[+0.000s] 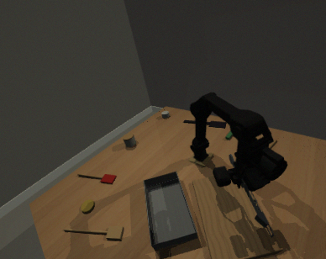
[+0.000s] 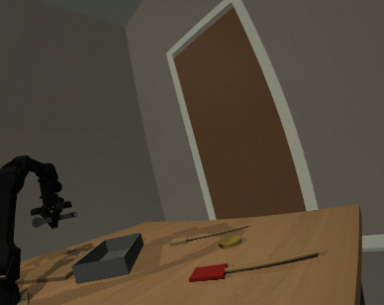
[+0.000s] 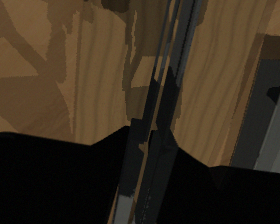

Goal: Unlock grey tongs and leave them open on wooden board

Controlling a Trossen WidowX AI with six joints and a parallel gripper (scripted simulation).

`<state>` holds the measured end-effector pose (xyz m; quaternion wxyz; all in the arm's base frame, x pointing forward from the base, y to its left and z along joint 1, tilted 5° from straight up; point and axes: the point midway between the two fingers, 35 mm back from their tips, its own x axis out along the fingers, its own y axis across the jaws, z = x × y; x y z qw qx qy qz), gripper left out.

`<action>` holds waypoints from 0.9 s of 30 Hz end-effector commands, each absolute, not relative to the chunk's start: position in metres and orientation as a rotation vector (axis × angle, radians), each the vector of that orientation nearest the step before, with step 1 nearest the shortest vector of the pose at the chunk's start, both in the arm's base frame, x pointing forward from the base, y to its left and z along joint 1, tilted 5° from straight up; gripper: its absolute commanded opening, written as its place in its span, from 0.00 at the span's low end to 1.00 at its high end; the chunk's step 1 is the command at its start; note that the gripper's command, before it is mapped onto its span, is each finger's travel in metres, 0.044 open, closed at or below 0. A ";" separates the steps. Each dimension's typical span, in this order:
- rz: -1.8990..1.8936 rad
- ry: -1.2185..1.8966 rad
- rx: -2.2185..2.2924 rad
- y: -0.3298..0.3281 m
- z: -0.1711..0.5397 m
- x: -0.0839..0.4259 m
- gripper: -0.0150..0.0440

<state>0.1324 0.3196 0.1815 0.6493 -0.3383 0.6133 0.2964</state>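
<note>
The arm (image 1: 239, 126) reached out over the board (image 1: 226, 214), its hand (image 3: 151, 132) clenched on the tongs (image 1: 253, 206) and holding them clear of the table (image 1: 117, 202); the hand gripped the tongs partway along their length, and the two grey arms lay close together, nearly parallel, with only a thin gap between them in the wrist view; from above, the tongs ran slantwise from the hand toward the near right, their tip over the board's right part; in the exterior view the tongs (image 2: 55, 218) appeared as a short grey bar lying roughly level in the hand (image 2: 52, 214), well above the tin (image 2: 110, 257). The tin (image 1: 169, 210), dark grey and rectangular, stood on the table just left of the board, with nothing across its rim; its edge showed at the right margin of the wrist view. Whether the tongs were locked could not be told. Elsewhere on the table lay a red spatula (image 1: 104, 178), a yellow disc (image 1: 87, 206), a wooden spatula (image 1: 104, 232), a grey cup (image 1: 130, 141) near the wall, a second small cup (image 1: 165, 114) at the far corner, and a green item (image 1: 228, 135) behind the arm.
</note>
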 end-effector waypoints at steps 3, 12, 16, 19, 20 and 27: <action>0.706 1.337 -0.761 0.324 0.180 0.132 0.00; 0.761 1.194 -0.723 0.330 0.175 0.133 0.00; 0.782 1.134 -0.701 0.332 0.174 0.133 0.00; 0.797 1.087 -0.685 0.334 0.173 0.133 0.00; 0.802 1.072 -0.680 0.334 0.172 0.133 0.00; 0.833 0.965 -0.640 0.336 0.171 0.132 0.00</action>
